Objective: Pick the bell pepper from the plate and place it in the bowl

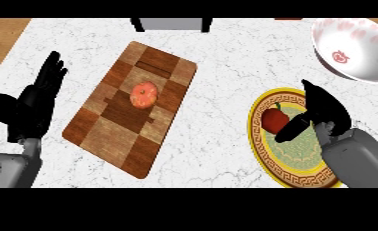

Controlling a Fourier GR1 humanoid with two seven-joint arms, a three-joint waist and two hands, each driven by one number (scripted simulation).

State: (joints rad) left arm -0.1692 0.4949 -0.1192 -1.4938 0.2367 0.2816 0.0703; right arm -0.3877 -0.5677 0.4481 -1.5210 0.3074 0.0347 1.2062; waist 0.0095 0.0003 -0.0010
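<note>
Left hand (40, 92) at left edge, fingers straight, upright, holding nothing. Wooden board (131, 107) on marble counter (221, 50) — tomato (144, 95) at its middle. Red pepper (275, 119) on plate (269, 162); right hand (322, 112) over it, thumb touching pepper, fingers seemingly half-curled — not closed round it. Bowl (347, 45) beyond plate, top right.

Red pepper (275, 118) on gold-rimmed green plate (260, 140), white/pink bowl (347, 50), checkered brown board (131, 109).
</note>
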